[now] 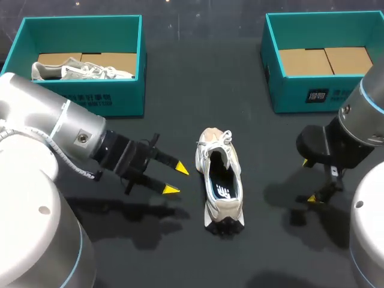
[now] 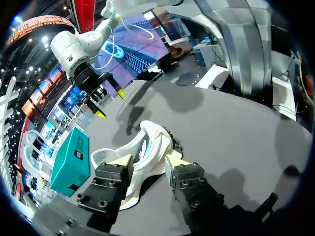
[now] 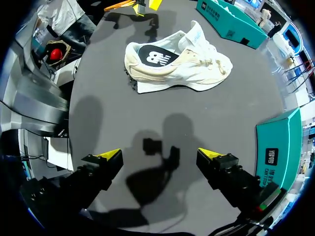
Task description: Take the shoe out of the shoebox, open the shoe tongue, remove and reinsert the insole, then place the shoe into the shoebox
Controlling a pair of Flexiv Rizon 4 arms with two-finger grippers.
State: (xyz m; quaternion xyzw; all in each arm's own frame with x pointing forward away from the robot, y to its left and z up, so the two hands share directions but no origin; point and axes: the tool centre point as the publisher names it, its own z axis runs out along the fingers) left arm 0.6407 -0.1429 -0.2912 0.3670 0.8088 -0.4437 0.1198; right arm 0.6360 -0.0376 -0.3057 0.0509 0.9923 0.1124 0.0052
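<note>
A white and cream sneaker (image 1: pixel 219 180) stands on its sole in the middle of the black table, toe away from me, with a dark insole showing in its opening. My left gripper (image 1: pixel 176 179) is just left of the shoe, open, with nothing between its yellow tips. In the left wrist view the sneaker (image 2: pixel 147 150) lies right ahead of the left gripper (image 2: pixel 148 161). My right gripper (image 1: pixel 308 180) stands open well to the shoe's right. From its wrist view the sneaker (image 3: pixel 177 64) is far ahead of the right gripper (image 3: pixel 161 157).
A teal shoebox (image 1: pixel 84 102) at the back left holds another pale shoe (image 1: pixel 81 71). A second teal shoebox (image 1: pixel 273 72) at the back right shows only its cardboard floor; it is close beside my right gripper.
</note>
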